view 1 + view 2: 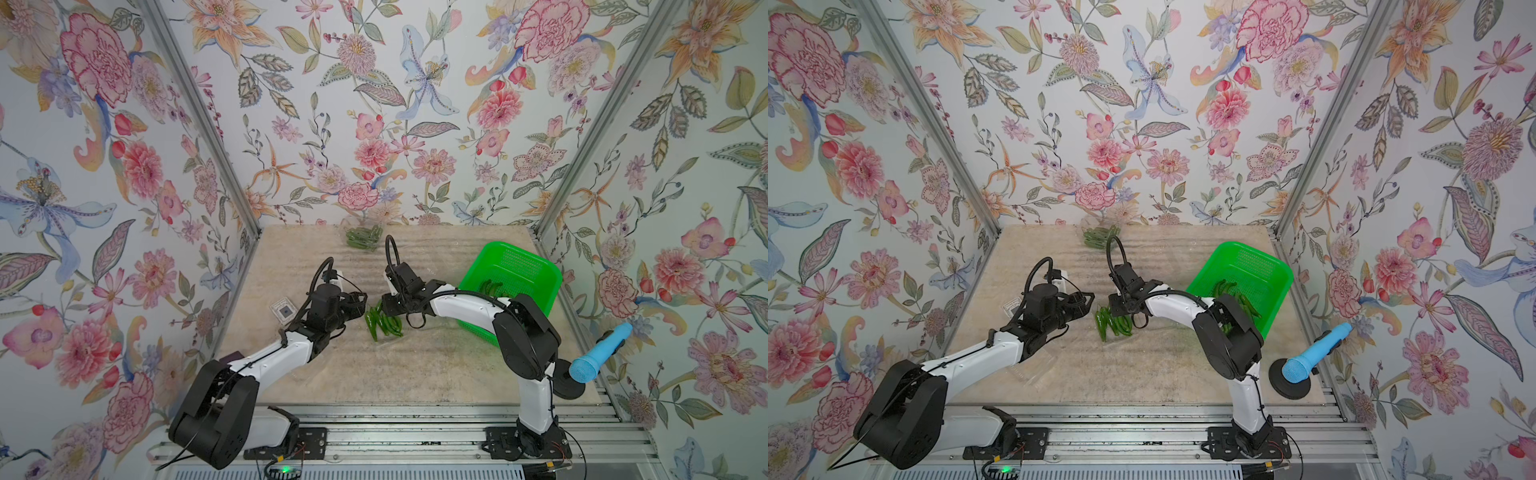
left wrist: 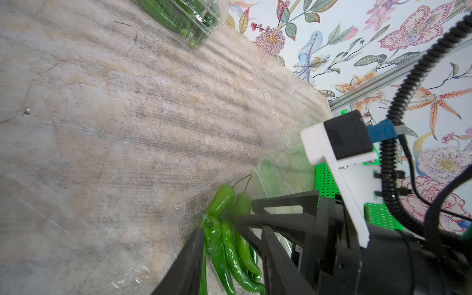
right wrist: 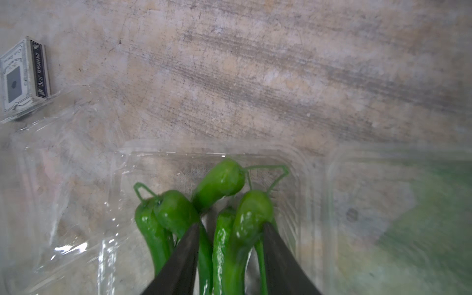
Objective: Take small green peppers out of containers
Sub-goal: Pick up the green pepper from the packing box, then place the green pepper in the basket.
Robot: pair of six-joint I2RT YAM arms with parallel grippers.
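Several small green peppers [image 1: 382, 322] [image 1: 1113, 324] lie in an open clear container [image 3: 301, 178] at mid-table. My right gripper [image 3: 231, 224] [image 1: 388, 305] reaches in from the right. Its fingers [image 3: 189, 245] are still apart, just over the peppers [image 3: 242, 224]. My left gripper [image 2: 232, 229] [image 1: 360, 301] sits at the container's left rim [image 2: 189, 212] with its jaws apart; peppers [image 2: 219, 245] show between them through the plastic. A second container [image 1: 363, 237] [image 2: 194, 23], shut and full of peppers, stands by the back wall.
A bright green basket [image 1: 536, 266] at the right holds a few peppers [image 1: 490, 286]. A small boxed card [image 1: 284, 311] [image 3: 23, 74] lies at the left. An empty clear container [image 1: 1038, 370] sits at front left. A blue microphone [image 1: 600, 353] stands at the right edge.
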